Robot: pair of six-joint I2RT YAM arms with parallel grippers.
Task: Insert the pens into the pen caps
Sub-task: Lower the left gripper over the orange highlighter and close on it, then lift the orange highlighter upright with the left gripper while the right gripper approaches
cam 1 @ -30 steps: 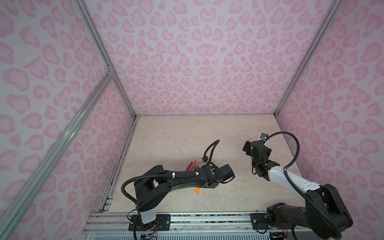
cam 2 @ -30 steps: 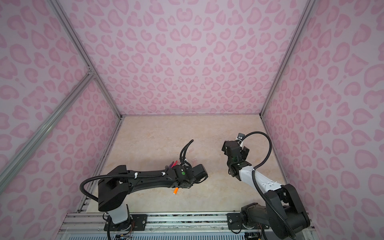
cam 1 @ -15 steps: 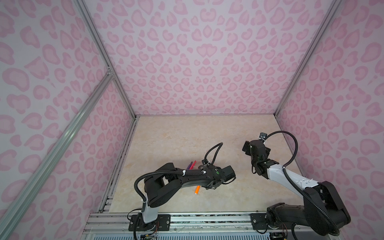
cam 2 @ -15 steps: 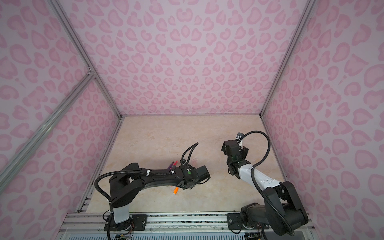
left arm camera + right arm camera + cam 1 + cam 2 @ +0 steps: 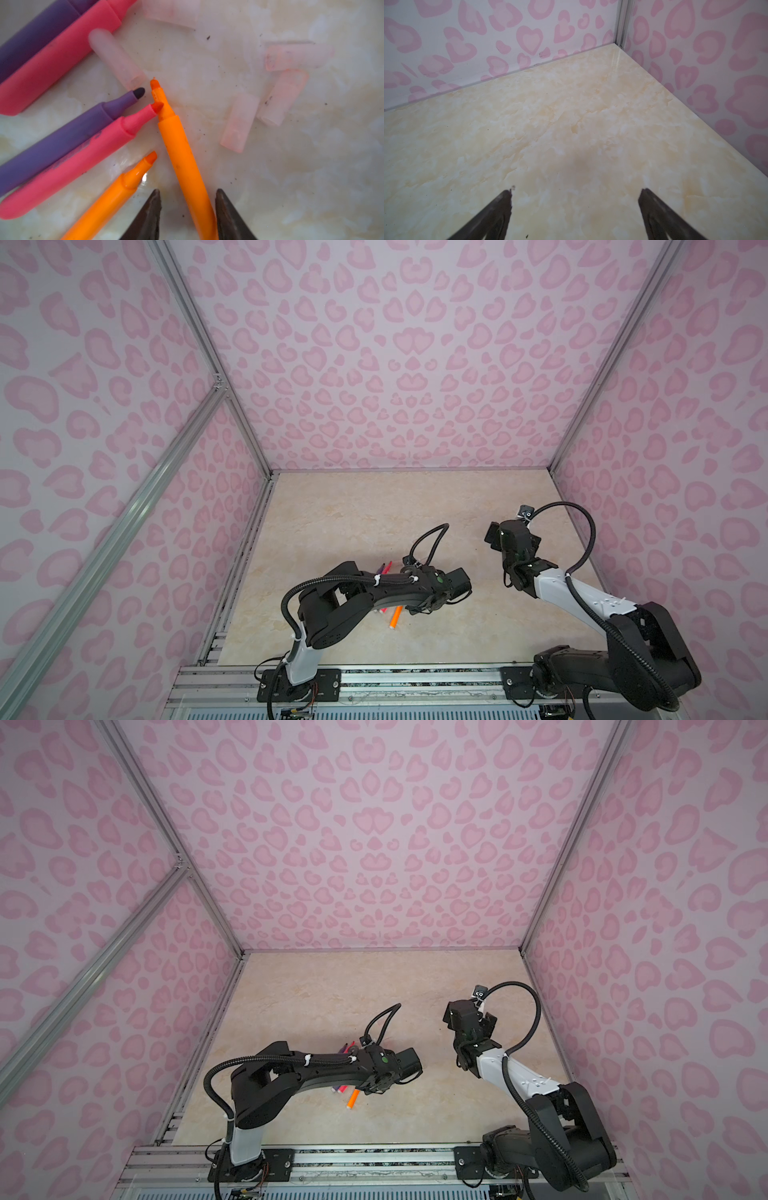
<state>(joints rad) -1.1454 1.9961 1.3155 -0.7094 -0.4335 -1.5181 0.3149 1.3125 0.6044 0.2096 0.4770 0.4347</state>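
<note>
Several pens lie uncapped in the left wrist view: a purple pen (image 5: 68, 133) and a pink pen (image 5: 83, 153) side by side, and two orange ones. One orange pen (image 5: 182, 158) runs between the fingers of my left gripper (image 5: 188, 191). It rests against one finger, with a gap to the other, so the gripper is open. The second orange pen (image 5: 116, 193) lies just outside the jaws. Several translucent pen caps (image 5: 239, 122) are scattered beyond the tips. In both top views the left arm hides most pens, but an orange pen (image 5: 395, 616) (image 5: 353, 1098) shows. My right gripper (image 5: 576, 192) is open and empty.
Another purple pen (image 5: 35, 39) and pink pen (image 5: 62, 56) lie together at the edge of the left wrist view. The right arm (image 5: 515, 543) hovers over bare beige table (image 5: 374, 514), facing the far right corner. Pink heart-patterned walls (image 5: 395, 364) enclose the table.
The left arm's elbow has swung to the right while its wrist stays over the pens. The orange pen on the table and the right arm have hardly moved.
</note>
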